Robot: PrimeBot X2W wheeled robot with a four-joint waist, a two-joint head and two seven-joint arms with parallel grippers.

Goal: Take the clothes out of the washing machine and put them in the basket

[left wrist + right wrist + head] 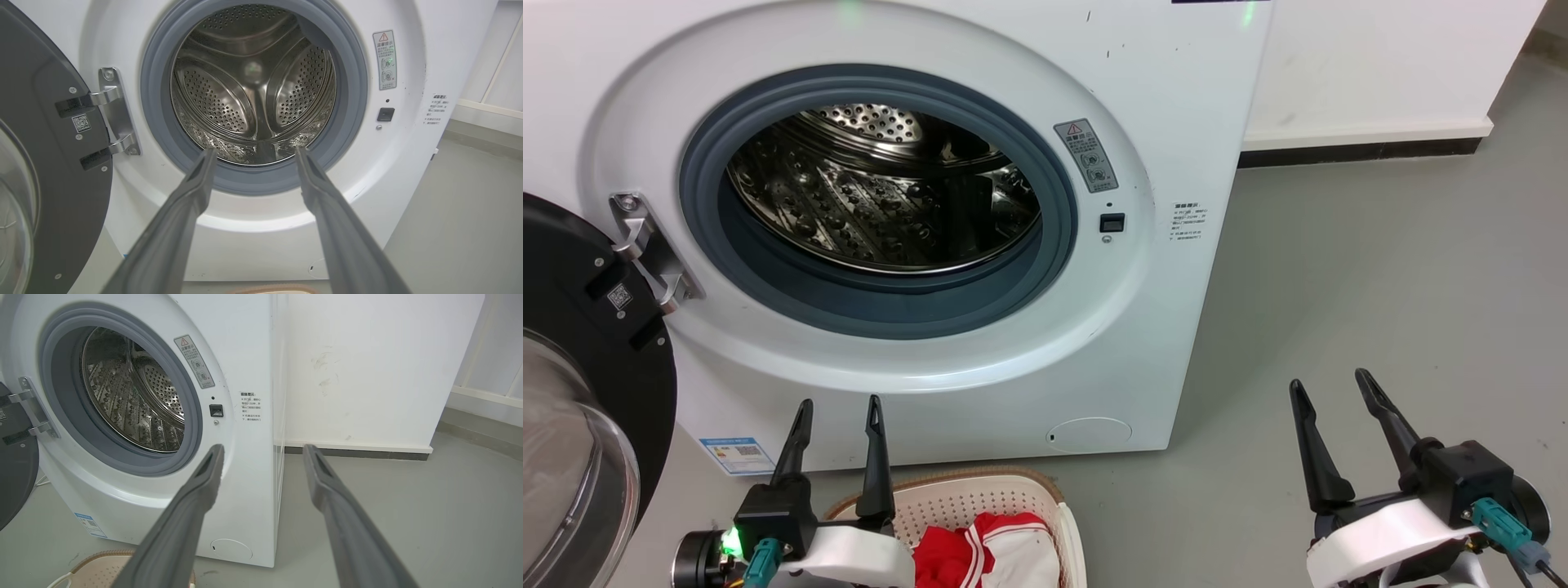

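The white washing machine [1160,122] stands in front of me with its door [580,392] swung open to the left. Its steel drum [882,196] shows bare metal and holes. The cream basket [980,494] sits on the floor below the machine's opening. Red and red-and-white clothes [984,551] lie in it. My left gripper [840,404] hangs open above the basket's left side, fingers pointing at the machine's front. My right gripper [1331,384] is open over the floor to the right of the machine, holding nothing.
Grey floor [1380,310] spreads to the right of the machine, up to a white wall with a dark skirting [1356,151]. The open door takes up the space at the left. The basket rim [102,555] shows at the bottom of the right wrist view.
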